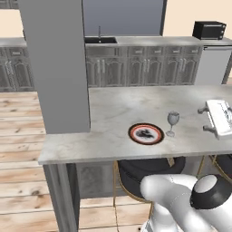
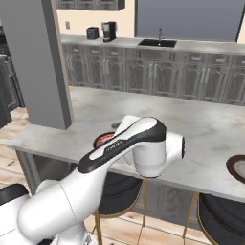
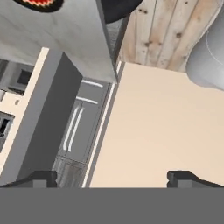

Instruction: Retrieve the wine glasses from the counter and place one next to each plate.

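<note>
One clear stemmed wine glass (image 1: 172, 122) stands upright on the pale marble counter (image 1: 118, 108), just right of the red-orange rimmed plate (image 1: 146, 133) and apart from it. That plate's edge peeks out beside my arm (image 2: 102, 139) and at the top of the hand view (image 3: 41, 3). A dark brown rimmed plate (image 2: 238, 168) lies at the counter's right end. My gripper (image 3: 114, 179) is open, its dark fingertips (image 3: 43, 177) set wide with nothing between them, facing a beige wall. My arm is folded low in front of the counter.
A wide grey pillar (image 1: 56, 68) rises from the counter's left end. My white gripper hand is at the right. Black stools (image 1: 145, 174) stand under the counter's front edge. Along the back wall are cabinets, a sink (image 1: 100, 40) and a microwave (image 1: 209, 30).
</note>
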